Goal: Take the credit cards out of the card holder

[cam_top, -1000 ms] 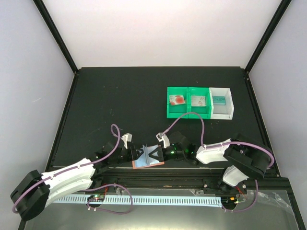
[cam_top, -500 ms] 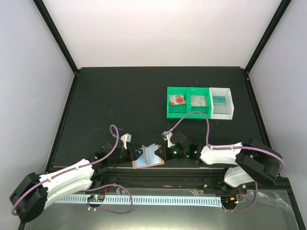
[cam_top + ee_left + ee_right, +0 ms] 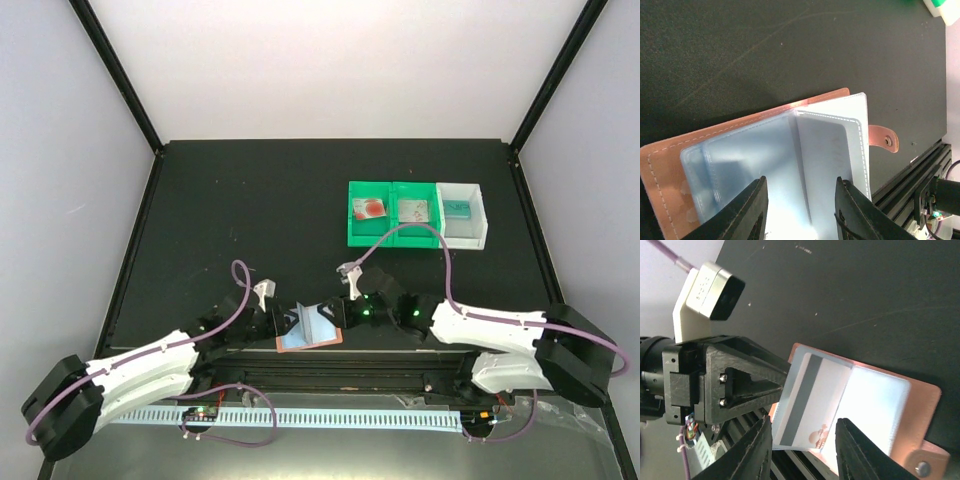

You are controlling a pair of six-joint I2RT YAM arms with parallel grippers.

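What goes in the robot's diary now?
card holder open | striped card sticking up | right gripper open | left gripper at holder

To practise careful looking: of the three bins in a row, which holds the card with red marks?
The green bin at the left end. Its card shows red; the middle bin holds a pale one, the white bin a teal one.

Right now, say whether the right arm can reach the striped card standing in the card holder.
Probably yes: the right gripper is open, the credit card lines up between its jaws, and nothing blocks it. The left gripper sits close beside the card holder, so room is tight.
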